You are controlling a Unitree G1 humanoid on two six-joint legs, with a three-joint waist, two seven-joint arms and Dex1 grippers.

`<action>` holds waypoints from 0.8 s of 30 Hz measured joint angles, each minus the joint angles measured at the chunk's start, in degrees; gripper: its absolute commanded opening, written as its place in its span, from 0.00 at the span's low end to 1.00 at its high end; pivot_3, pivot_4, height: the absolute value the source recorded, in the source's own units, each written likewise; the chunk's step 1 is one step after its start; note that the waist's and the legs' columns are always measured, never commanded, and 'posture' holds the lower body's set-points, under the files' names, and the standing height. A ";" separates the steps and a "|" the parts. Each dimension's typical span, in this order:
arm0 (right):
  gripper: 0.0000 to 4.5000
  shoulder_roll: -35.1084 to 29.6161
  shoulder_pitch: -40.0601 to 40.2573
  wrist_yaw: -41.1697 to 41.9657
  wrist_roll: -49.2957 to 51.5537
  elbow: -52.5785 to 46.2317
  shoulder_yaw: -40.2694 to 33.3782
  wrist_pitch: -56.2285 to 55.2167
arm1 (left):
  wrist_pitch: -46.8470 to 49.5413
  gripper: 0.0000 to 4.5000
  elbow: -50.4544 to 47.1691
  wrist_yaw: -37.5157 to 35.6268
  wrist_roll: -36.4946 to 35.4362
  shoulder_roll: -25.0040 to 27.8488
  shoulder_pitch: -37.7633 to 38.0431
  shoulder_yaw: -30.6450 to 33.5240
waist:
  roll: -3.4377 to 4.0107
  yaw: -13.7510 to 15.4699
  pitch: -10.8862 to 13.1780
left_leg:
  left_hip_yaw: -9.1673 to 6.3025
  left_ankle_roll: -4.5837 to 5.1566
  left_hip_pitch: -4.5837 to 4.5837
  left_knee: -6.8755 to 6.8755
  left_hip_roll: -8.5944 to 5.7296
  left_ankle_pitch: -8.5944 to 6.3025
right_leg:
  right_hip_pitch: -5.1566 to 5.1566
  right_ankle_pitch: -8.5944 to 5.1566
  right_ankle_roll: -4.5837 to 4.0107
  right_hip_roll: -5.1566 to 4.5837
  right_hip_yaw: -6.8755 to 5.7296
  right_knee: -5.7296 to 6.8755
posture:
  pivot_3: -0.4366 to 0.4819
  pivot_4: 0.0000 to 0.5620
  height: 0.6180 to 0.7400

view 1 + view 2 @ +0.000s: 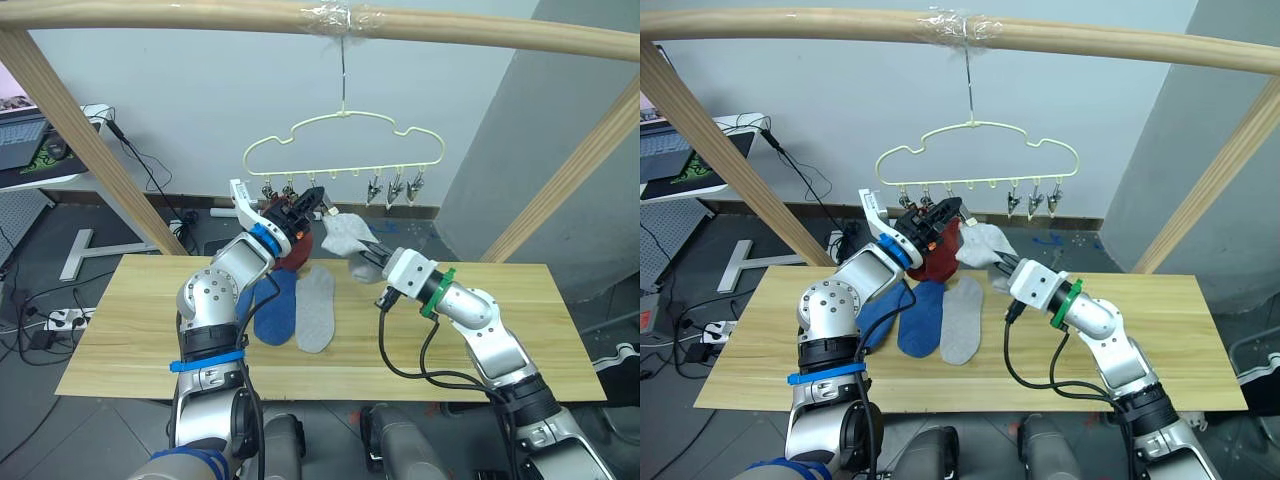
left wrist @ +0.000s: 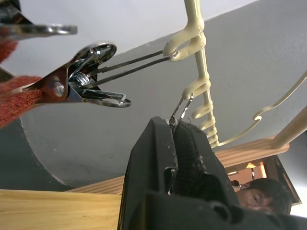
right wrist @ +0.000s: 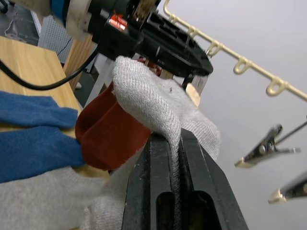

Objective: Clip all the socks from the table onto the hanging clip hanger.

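Bright, even indoor light; soft shadows; wrist views blurred close-up.

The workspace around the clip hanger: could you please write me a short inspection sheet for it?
Surface: pale wooden table, bare to the robot's right.
Job's things: clip hanger hangs from a wooden pole; rust red sock hangs clipped; two blue socks and one light grey sock lie on the table.
Clutter: nothing seen.
Grippers: left end effector shut on a clip; right end effector shut on a second grey sock.
Cables: black cable loops from the right arm.
Surroundings: power strip and cords on the floor.
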 measured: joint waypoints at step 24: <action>0.00 1.86 -1.54 -0.98 0.59 0.82 -0.36 0.85 | 0.62 0.30 -0.09 -0.71 -2.74 0.05 0.01 0.23 | 0.00 0.10 0.02 | -0.02 0.00 -0.02 0.00 0.00 0.00 | 0.00 0.00 0.00 -0.01 0.00 -0.01 | 0.45 0.39 1.00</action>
